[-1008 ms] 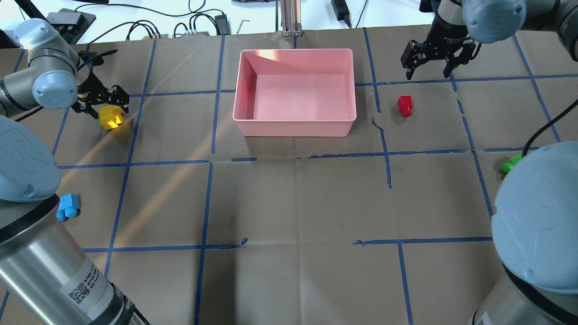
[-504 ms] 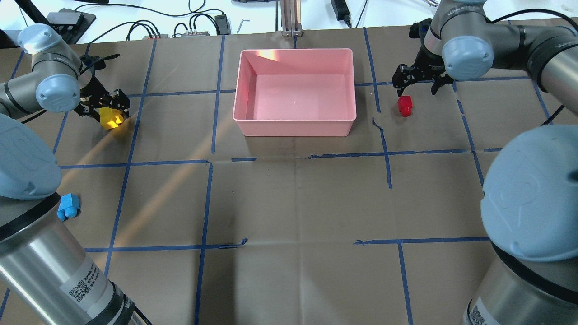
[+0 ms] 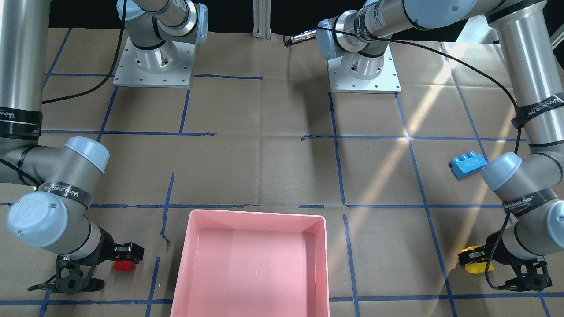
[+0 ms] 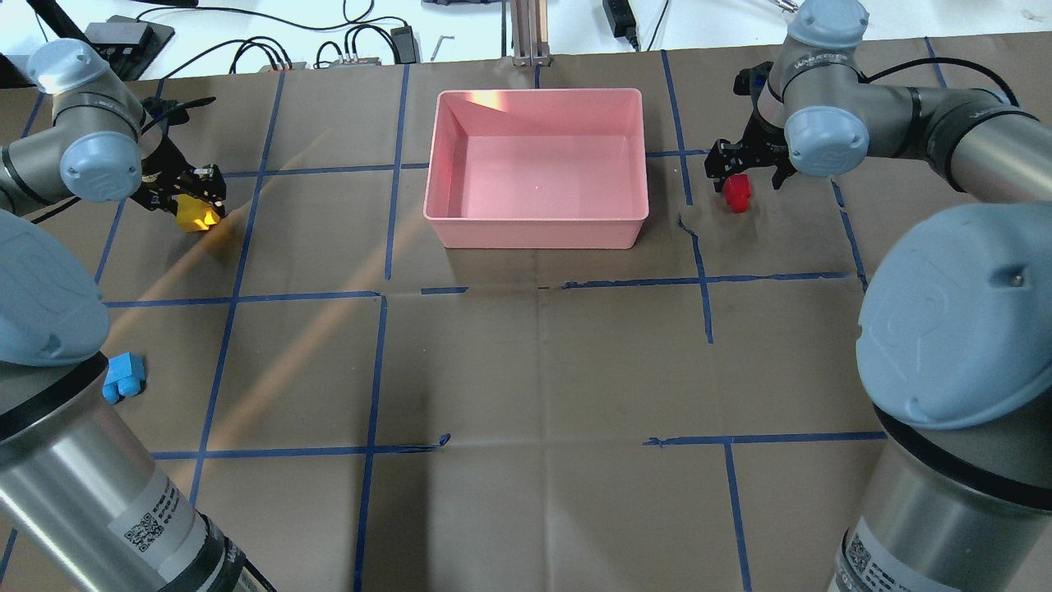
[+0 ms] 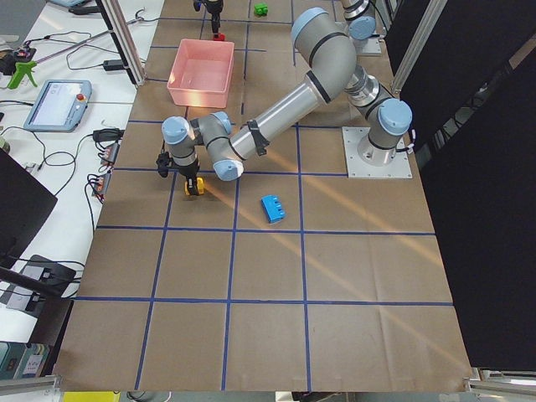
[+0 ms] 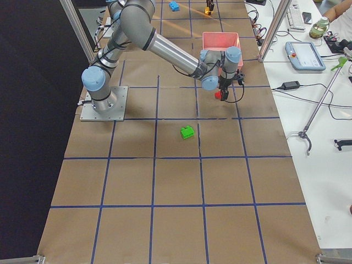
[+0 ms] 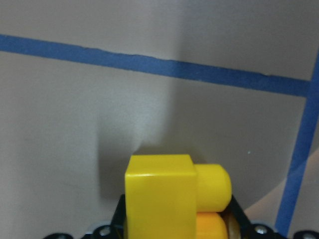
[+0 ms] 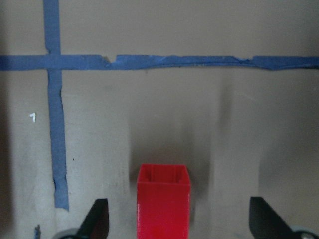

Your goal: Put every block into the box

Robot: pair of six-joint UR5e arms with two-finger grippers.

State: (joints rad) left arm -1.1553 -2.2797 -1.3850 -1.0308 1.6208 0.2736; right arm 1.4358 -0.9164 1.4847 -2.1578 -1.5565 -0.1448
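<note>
Overhead exterior view: the pink box [image 4: 534, 233] sits in the upper middle of the frame, on the brown table [image 4: 534, 370] with its blue tape lines [image 4: 374, 370]. All four blocks are outside the box.

The red block [image 4: 737, 193] is in the upper right of the frame, just to the right of the box. The right gripper [image 4: 744, 174] is down over it. In the right wrist view the two black fingers [image 8: 98, 219] stand wide apart at the bottom of the frame, with the red block between them. There is a gap on each side, so the fingers do not touch the block and hold nothing.

The yellow block [image 4: 196, 215] is in the upper left of the frame, well away from the box. The left gripper [image 4: 197, 201] is down on it. In the left wrist view the yellow block fills the bottom middle of the frame, and the black fingers sit tight against both of its sides, pinching it. I cannot tell if it rests on the table or is a little bit up.

The blue block [image 4: 123, 376] lies at the left edge of the frame, lower down, next to the big left arm.

The green block [image 6: 187, 132] shows in the exterior right view, near the middle of that frame, lying on the table by itself, below the red block.
</note>
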